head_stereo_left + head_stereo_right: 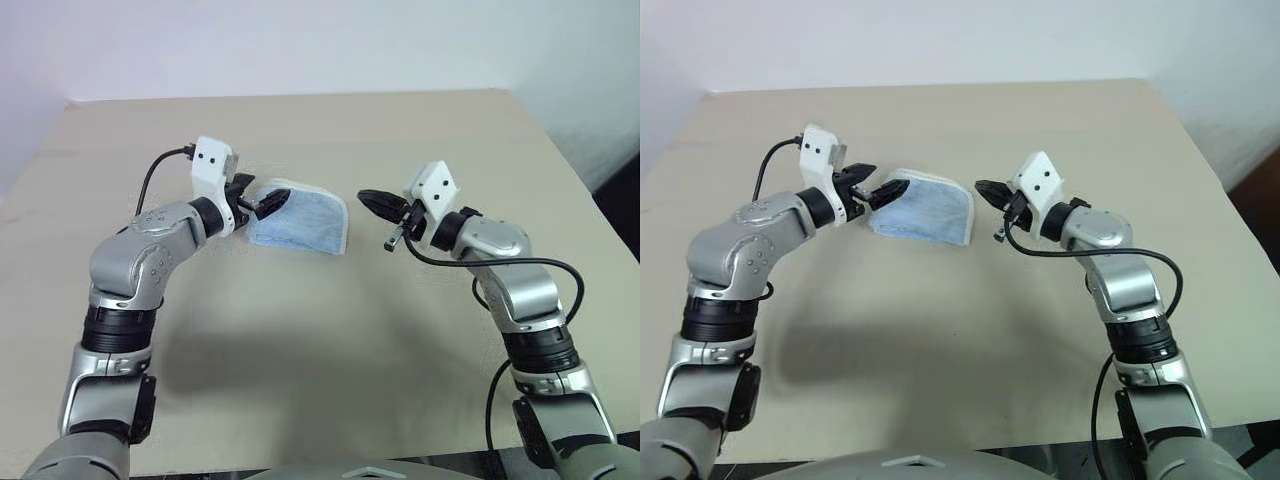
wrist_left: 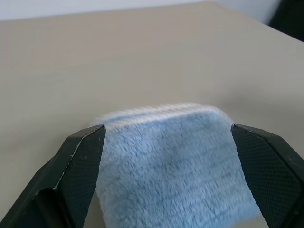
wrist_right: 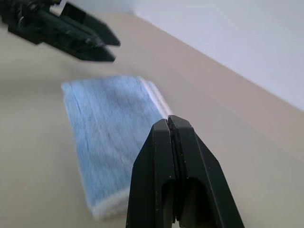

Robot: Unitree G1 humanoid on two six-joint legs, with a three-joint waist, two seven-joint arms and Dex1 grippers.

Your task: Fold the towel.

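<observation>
Just above the middle of the head view, the towel (image 1: 300, 222) is lying folded on the beige surface (image 1: 320, 350), its cream border running along the upper and right edges. The left pincer (image 1: 262, 203) is hovering at the towel's left end with its fingers (image 2: 78, 161) standing wide apart and gripping nothing; in the wrist view the cloth is showing between them, untouched. The right pincer (image 1: 372, 201) is hanging to the right of the towel, apart from it, fingers pressed fully together and empty.

The fold is looking finished or nearly so, so the main risk is undoing it. If the left pincer is dipping as it is pulling away, a finger could be snagging the terry pile and dragging the top layer open. The right pincer sweeping low could be nudging the border and skewing the stack.
</observation>
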